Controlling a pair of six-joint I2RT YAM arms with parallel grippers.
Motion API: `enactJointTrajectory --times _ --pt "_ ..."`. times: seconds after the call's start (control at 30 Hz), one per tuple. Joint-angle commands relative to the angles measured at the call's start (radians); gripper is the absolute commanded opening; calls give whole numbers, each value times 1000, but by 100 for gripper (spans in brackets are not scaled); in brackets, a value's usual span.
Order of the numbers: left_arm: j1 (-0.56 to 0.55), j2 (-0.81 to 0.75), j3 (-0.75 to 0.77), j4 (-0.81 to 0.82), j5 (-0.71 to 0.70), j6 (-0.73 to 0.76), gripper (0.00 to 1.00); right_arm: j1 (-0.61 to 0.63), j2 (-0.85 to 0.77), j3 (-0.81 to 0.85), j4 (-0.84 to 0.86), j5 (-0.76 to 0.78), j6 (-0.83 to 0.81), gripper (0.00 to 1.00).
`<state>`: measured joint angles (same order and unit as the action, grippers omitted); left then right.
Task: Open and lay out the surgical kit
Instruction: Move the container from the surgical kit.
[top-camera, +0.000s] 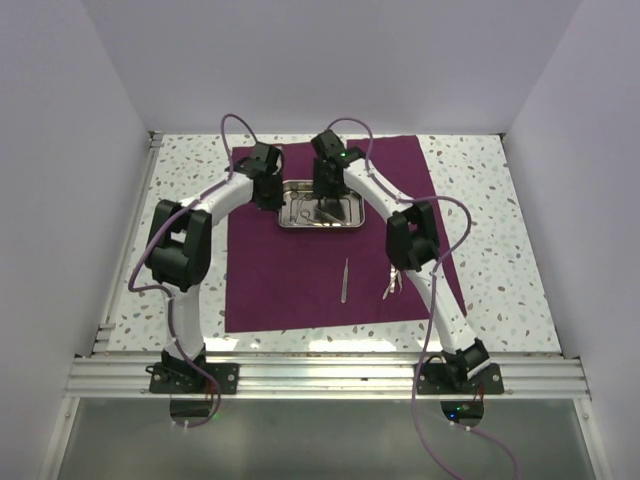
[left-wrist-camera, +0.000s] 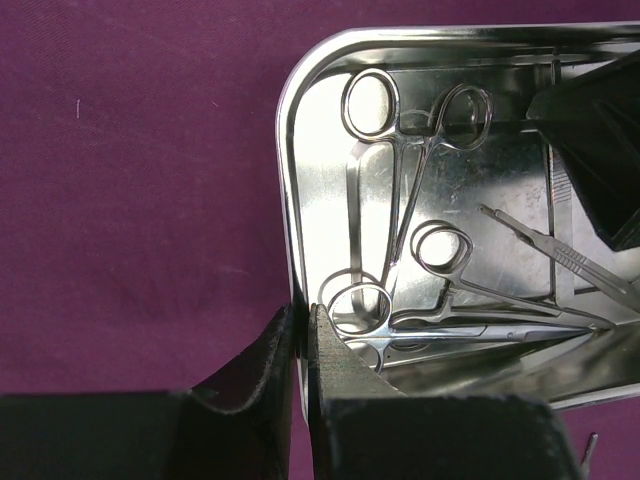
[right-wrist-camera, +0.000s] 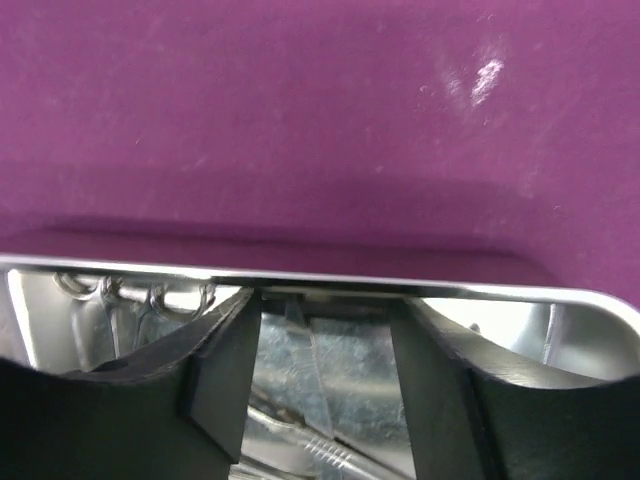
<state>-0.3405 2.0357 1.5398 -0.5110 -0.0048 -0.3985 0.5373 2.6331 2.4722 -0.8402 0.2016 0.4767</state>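
Shiny steel, the shallow rectangular tray (left-wrist-camera: 285, 150) sat on the dark purple cloth wrap (top-camera: 300, 285), its left rim pinched by the nearly shut left gripper (left-wrist-camera: 302, 335); the half-open right gripper (right-wrist-camera: 325, 385) straddled overlapping small silver instruments (left-wrist-camera: 565, 257), so closing risked snagging two together.

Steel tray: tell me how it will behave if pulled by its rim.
Probably stiff: the steel tray shows no bending where the left tool pinches its thin rim. Polished metal may slip in that pinch. The loose instruments inside will likely slide and rattle.
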Motion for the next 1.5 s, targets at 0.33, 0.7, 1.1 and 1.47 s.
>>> enactJointTrajectory --times 0.33,0.7,1.1,1.47 --pt "-6 -55 -26 -8 75 35 0 38 117 2 -83 180 -26 34" --pt "-6 -65 -60 22 98 24 0 66 168 80 -178 163 -18 0" --pt "-6 -37 -44 31 106 10 0 40 2 96 -145 171 -29 0" --pt "-5 8 -9 31 101 -6 0 1 -162 157 -120 160 -12 0"
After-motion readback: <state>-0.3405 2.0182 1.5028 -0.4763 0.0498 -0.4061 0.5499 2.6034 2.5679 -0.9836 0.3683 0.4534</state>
